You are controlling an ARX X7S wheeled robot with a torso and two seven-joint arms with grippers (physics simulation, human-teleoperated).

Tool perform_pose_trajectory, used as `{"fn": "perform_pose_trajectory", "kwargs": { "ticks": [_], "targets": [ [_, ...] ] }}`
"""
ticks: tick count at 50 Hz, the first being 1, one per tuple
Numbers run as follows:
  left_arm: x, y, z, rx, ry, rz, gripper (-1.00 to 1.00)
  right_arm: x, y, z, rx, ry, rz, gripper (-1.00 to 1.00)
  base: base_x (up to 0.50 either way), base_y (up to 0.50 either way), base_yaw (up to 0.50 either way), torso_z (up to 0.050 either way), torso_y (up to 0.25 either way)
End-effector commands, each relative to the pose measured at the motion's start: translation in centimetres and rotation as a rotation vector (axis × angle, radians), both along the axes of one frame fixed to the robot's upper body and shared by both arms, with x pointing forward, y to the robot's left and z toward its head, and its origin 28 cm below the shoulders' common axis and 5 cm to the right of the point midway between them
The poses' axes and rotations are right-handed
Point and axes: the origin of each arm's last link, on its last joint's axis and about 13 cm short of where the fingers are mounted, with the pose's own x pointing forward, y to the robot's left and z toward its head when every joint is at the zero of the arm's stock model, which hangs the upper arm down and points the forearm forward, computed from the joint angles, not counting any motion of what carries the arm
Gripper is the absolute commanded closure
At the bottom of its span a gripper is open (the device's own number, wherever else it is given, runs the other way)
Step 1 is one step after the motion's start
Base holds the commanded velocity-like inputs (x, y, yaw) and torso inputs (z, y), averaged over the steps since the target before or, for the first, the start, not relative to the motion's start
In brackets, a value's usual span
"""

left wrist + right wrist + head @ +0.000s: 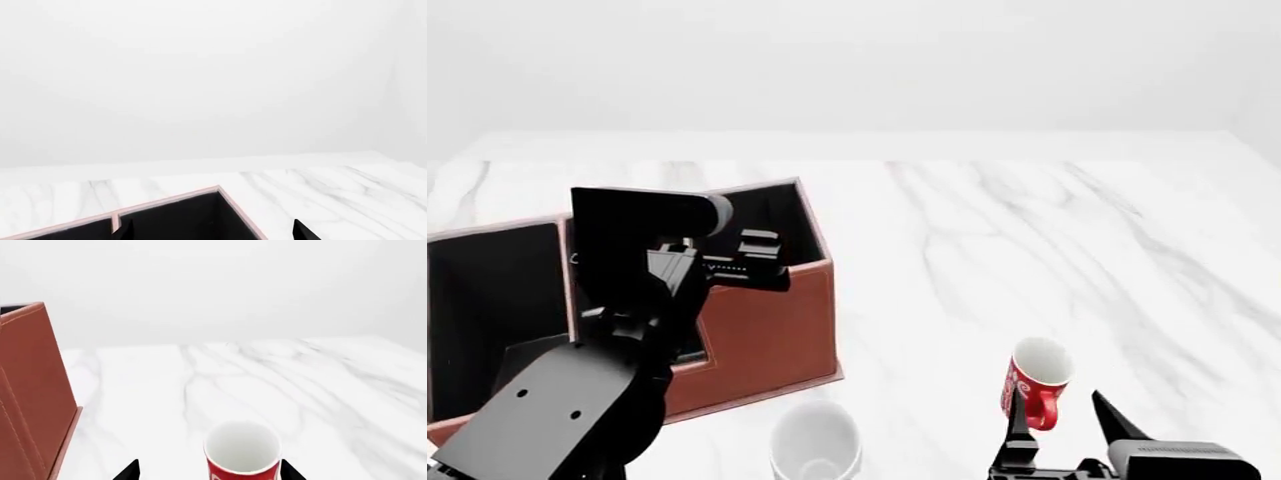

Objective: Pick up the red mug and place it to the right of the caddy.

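The red mug (1034, 384) with white script and a white inside stands upright on the marble table, right of the caddy and apart from it. My right gripper (1057, 416) is open, its two black fingers on either side of the mug without closing on it. In the right wrist view the mug (241, 454) sits between the fingertips (290, 471), nearer one of them. The reddish-brown caddy (767, 325) stands at the left; its side wall (30, 390) shows in the right wrist view. My left gripper (213, 231) hangs open over a black-lined caddy compartment (180, 220), holding nothing.
A white mug (814, 445) stands near the front edge, between the caddy and the red mug. My left arm (627, 300) covers part of the caddy. White marble table top (1028, 240) stretches behind and to the right of the red mug.
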Motion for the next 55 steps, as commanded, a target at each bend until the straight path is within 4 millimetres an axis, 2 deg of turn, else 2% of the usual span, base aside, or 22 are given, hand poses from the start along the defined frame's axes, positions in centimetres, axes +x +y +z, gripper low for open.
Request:
{"fn": "perform_pose_trajectory", "kwargs": {
  "ticks": [1,15,22,41,55],
  "targets": [
    [0.0,0.0,0.1,0.001,-0.001,0.002,-1.00,0.3,-0.1,-0.9,0.002,0.036,-0.008,-1.00,0.00,0.00,0.00,0.000,0.000],
    [0.0,0.1,0.0,0.000,-0.001,0.003,-1.00,0.5,0.0,-1.4,0.005,0.055,-0.008,-1.00,0.00,0.00,0.00,0.000,0.000],
    [0.0,0.2,-0.1,0.001,0.003,0.008,-1.00,1.3,-0.1,-2.2,-0.022,0.141,-0.074,-1.00,0.00,0.00,0.00,0.000,0.000],
    [0.0,0.2,-0.1,0.001,0.004,0.010,-1.00,1.4,-0.1,-2.3,-0.020,0.144,-0.075,-1.00,0.00,0.00,0.00,0.000,0.000],
    [0.1,0.2,-0.3,-0.002,0.009,0.007,-1.00,2.1,-0.4,-3.2,-0.039,0.200,-0.101,-1.00,0.00,0.00,0.00,0.000,0.000]
  ]
}}
